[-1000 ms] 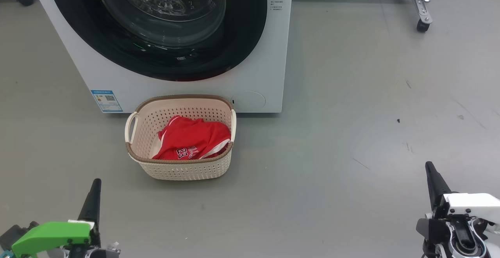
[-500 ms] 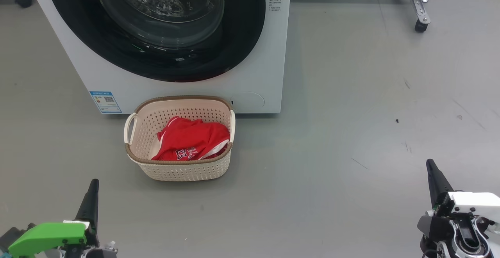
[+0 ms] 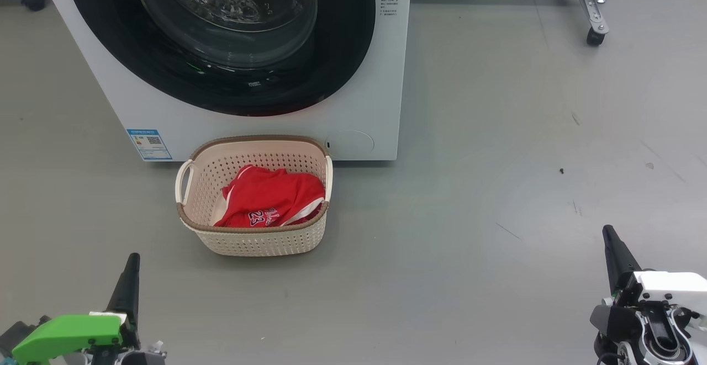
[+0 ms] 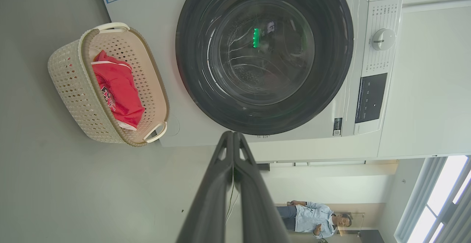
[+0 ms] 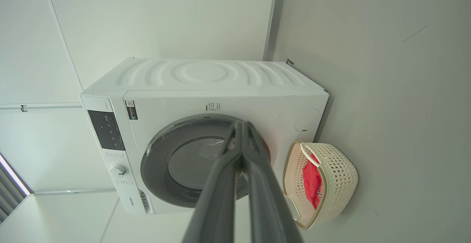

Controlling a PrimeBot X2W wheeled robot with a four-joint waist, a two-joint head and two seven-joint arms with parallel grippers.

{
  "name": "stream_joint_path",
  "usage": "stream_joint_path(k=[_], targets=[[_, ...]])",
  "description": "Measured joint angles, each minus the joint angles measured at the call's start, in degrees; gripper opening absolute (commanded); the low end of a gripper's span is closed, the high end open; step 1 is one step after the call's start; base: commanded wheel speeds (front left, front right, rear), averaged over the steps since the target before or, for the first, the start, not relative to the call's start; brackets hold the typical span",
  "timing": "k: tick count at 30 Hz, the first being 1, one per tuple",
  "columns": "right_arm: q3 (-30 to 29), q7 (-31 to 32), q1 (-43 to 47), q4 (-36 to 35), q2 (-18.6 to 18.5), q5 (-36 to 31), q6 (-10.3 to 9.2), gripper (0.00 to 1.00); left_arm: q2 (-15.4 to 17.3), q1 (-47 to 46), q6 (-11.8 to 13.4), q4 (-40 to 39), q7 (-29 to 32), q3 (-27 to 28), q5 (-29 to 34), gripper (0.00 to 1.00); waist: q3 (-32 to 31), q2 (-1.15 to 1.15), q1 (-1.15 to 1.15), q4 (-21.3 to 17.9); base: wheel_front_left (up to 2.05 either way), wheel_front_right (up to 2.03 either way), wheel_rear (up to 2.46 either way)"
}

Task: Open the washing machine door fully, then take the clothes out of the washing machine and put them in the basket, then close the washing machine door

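The washing machine door lies flat against the white front of the washing machine, and through its glass I make out studded steel and nothing red. The clothes sit bunched in the basket, which stands on the floor hard up against the machine's base, below the door.

My left claw and right claw both have their fingers pressed together, holding nothing, raised and well apart from the basket and the machine.

My one worry is the latch. A door can look flush without having caught, and I cannot tell from here whether it has. If it hasn't, it may drift open. Going back to push it, an arm passing low could knock the light basket, which sits right under the door. A white-trimmed fold rides near the basket's near rim and could snag.

On the clothes I read "23", but the lettering beside it is too small. The blue label carries a square code. The print beside the door is illegible.
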Motion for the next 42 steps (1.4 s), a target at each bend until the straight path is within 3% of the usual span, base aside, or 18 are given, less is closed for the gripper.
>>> stream_joint_path(k=[42], targets=[[0.02, 0.00, 0.00, -0.01, 0.01, 0.00, 0.01, 0.00, -0.08, -0.08, 0.00, 0.09, 0.01, 0.19, 0.00, 0.00, 0.00, 0.00, 0.00, 0.01, 0.00, 0.00, 0.00]])
